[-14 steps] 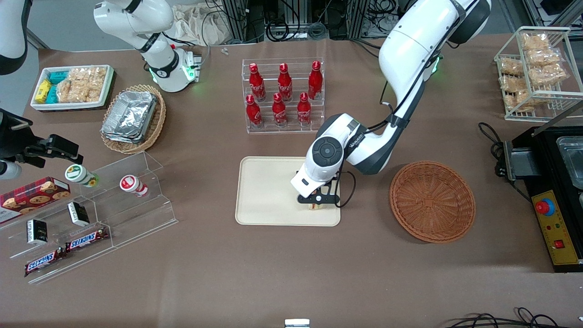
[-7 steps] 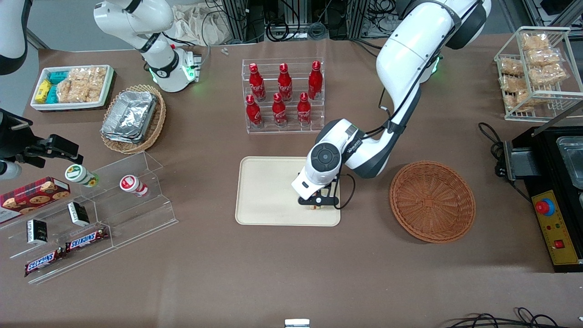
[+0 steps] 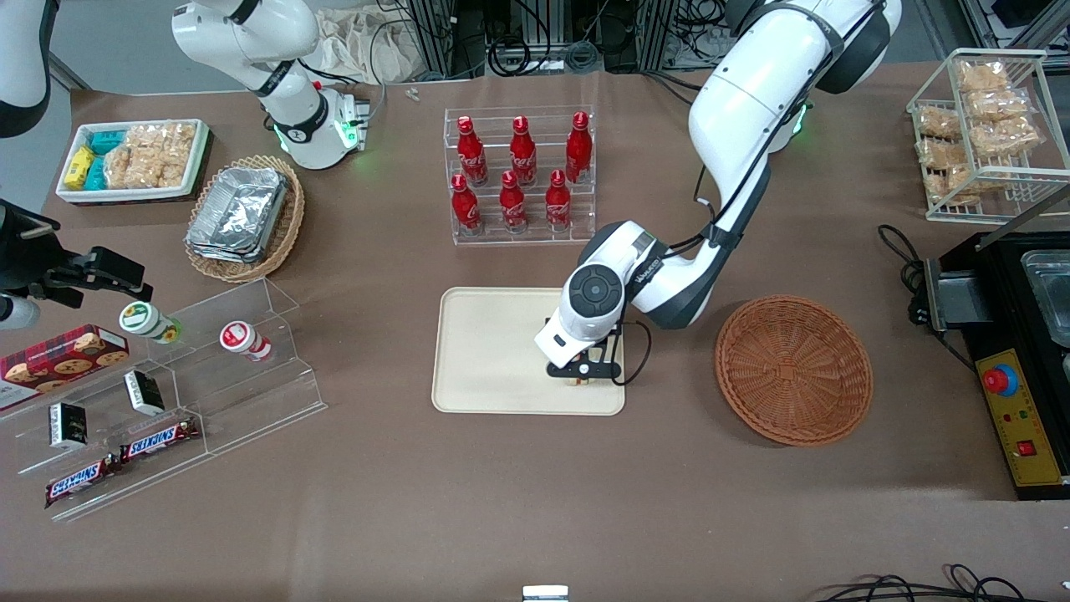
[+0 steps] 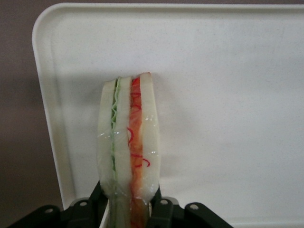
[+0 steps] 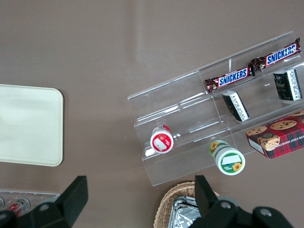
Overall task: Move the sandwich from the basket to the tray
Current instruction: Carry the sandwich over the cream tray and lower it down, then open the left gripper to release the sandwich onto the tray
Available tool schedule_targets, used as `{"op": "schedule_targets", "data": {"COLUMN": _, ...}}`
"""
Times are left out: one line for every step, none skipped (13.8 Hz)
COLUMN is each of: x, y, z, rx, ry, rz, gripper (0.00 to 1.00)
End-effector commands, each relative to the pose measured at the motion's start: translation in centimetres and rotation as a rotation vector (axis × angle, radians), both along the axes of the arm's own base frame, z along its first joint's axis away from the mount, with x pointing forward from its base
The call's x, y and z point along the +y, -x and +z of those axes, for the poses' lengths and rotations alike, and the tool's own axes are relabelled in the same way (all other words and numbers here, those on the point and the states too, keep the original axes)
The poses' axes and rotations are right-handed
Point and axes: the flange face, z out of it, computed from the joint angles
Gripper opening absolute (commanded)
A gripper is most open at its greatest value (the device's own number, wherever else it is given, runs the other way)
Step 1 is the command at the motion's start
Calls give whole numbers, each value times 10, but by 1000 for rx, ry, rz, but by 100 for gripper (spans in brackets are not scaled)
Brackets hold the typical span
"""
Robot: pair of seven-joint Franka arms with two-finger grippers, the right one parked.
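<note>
My left gripper (image 3: 581, 374) is over the cream-beige tray (image 3: 485, 351), at the tray's end nearest the basket, and is shut on the sandwich (image 4: 128, 142). The sandwich stands on edge between the fingers (image 4: 161, 209), its white bread and green and orange-red filling facing the wrist camera, just above the tray surface (image 4: 228, 95). In the front view only a small bit of the sandwich (image 3: 578, 382) shows under the gripper. The round reddish-brown wicker basket (image 3: 792, 368) lies beside the tray, toward the working arm's end, with nothing in it.
A clear rack of red bottles (image 3: 518, 176) stands farther from the front camera than the tray. A tan oval basket with foil containers (image 3: 244, 216), a white snack box (image 3: 134, 159) and a clear stepped display (image 3: 167, 393) lie toward the parked arm's end. A wire rack (image 3: 986, 125) and black appliance (image 3: 1020, 359) lie toward the working arm's end.
The gripper with the sandwich has shifted slightly farther from the front camera and lower over the tray; it still holds the sandwich.
</note>
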Motion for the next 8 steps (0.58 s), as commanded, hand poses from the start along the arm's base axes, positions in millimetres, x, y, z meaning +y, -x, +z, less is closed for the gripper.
{"op": "schedule_targets", "data": {"x": -5, "y": -5, "z": -1, "rx": -20, "ry": -1, "rz": -14, "gripper": 67}}
{"op": "schedule_targets", "data": {"x": -5, "y": -5, "z": 0, "rx": -22, "ry": 0, "rz": -12, "gripper": 76}}
{"op": "schedule_targets", "data": {"x": -6, "y": -6, "z": 2, "rx": -23, "ry": 2, "rz": -10, "gripper": 97}}
{"op": "schedule_targets", "data": {"x": -5, "y": -7, "z": 5, "rx": -27, "ry": 3, "rz": -2, "gripper": 100}}
{"op": "schedule_targets", "data": {"x": -5, "y": -7, "z": 8, "rx": -26, "ry": 8, "rz": 14, "gripper": 100}}
{"op": "schedule_targets", "data": {"x": -3, "y": -11, "z": 15, "rx": -32, "ry": 14, "rz": 26, "gripper": 100}}
{"op": "schedule_targets", "data": {"x": 0, "y": -17, "z": 28, "rx": -44, "ry": 25, "rz": 37, "gripper": 100}}
{"op": "schedule_targets", "data": {"x": -1, "y": -20, "z": 43, "rx": -57, "ry": 39, "rz": 51, "gripper": 100}}
